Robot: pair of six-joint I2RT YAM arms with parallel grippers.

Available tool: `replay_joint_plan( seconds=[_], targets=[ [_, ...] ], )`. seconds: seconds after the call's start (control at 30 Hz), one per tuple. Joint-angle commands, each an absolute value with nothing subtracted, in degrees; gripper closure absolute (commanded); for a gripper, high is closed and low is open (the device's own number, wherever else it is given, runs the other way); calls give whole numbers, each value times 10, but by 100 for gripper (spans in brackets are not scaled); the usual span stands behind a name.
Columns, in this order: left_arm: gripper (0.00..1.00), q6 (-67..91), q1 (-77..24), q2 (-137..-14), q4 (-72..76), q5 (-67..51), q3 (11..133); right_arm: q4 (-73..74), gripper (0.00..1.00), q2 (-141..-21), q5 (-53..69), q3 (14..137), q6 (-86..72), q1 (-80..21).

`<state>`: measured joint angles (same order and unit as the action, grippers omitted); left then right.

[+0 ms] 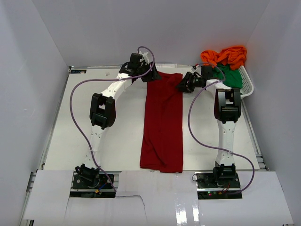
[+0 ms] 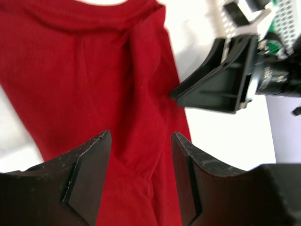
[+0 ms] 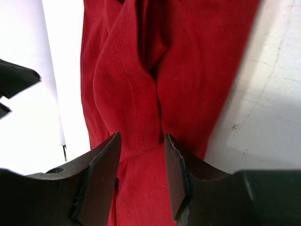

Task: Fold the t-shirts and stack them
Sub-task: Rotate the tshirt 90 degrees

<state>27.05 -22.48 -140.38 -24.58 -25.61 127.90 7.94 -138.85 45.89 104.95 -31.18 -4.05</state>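
Lengthwise down the table (image 1: 108,141) centre lies the dark red shirt (image 1: 162,122), bare surface along both long edges. At its far end the left gripper (image 2: 141,141) hangs spread wide, holding nothing; the right gripper (image 3: 141,141), half parted, straddles a raised fold, grip unclear.

Far forward, the left gripper (image 2: 140,133) and right gripper (image 3: 142,135) hover, jaws parted.

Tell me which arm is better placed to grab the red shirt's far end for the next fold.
Right, narrowly: the right gripper straddles a raised fold of the dark red shirt, ready to pinch. The left gripper has flatter cloth between its fingers.
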Motion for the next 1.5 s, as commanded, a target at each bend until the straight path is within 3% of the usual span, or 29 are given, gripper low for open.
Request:
replay_joint_plan(
  seconds=[0.0,0.2,0.73,0.83,0.87,0.97,1.47],
  targets=[
    [36,275,-224,-1401,-186,-273,1303,65,52,-1388,479,1050,-315,-45],
    [36,292,-224,-1432,-119,-298,1281,67,52,-1395,482,1047,-315,-48],
    [36,282,-224,-1506,-117,-269,1292,178,52,-1385,403,1060,-257,-76],
    [36,278,-224,-1511,-119,-261,1287,168,68,-1384,414,1055,-266,-76],
    [36,277,-224,-1511,-119,-259,1284,167,78,-1383,416,1055,-267,-76],
    [36,271,-224,-1513,-120,-256,1281,162,86,-1374,417,1050,-270,-76],
    [35,246,-230,-1513,-138,-227,1293,158,92,-1289,390,967,-259,-76]
  ],
)
